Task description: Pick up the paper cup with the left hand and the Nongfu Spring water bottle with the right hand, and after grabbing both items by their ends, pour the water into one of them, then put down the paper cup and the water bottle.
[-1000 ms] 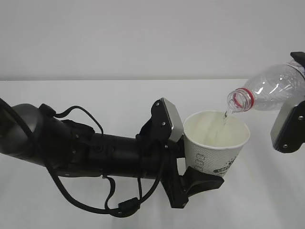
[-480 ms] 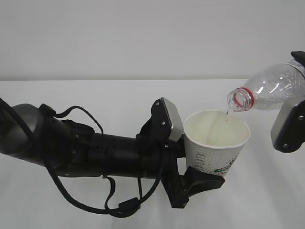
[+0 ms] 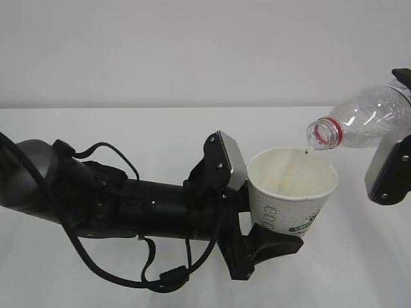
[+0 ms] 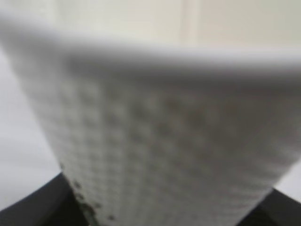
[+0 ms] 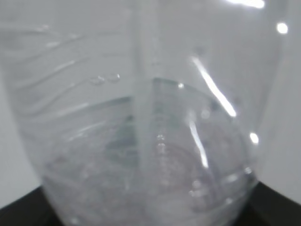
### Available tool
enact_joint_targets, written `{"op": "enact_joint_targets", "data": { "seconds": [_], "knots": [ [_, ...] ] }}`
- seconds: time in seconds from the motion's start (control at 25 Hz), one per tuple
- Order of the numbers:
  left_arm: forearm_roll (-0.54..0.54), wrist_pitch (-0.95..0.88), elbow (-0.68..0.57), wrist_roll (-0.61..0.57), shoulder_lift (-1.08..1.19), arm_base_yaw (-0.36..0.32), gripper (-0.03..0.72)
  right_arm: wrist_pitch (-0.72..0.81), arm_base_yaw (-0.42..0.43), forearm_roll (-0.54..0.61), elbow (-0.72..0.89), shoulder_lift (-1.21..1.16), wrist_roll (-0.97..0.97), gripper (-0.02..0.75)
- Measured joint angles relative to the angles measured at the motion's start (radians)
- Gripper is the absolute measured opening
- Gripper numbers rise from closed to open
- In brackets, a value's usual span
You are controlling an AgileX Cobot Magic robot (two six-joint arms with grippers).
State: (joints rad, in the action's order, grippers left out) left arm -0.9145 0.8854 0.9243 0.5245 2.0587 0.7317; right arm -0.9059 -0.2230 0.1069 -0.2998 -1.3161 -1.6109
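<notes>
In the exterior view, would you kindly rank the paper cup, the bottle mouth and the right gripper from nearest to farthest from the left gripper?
1. paper cup, held in the left gripper.
2. bottle mouth, above the cup's right rim.
3. right gripper, far right edge.

The water bottle [image 3: 366, 122] lies tilted at right, its mouth above the paper cup [image 3: 290, 196].

paper cup [image 3: 290, 200], logo print unreadable

I see only a plain white table [image 3: 128, 128] running across the exterior view, and a bare pale grey wall [image 3: 192, 45] behind it, meeting the table's far edge in a straight line. Nothing else non-task in view.
</notes>
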Motion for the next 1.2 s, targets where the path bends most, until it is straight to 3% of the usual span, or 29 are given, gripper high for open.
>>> {"op": "enact_joint_targets", "data": {
  "seconds": [1.2],
  "knots": [
    [0.000, 0.000, 0.000, 0.000, 0.000, 0.000, 0.515, -0.018, 0.000, 0.005, 0.000, 0.000, 0.000, 0.494]
  ]
}}
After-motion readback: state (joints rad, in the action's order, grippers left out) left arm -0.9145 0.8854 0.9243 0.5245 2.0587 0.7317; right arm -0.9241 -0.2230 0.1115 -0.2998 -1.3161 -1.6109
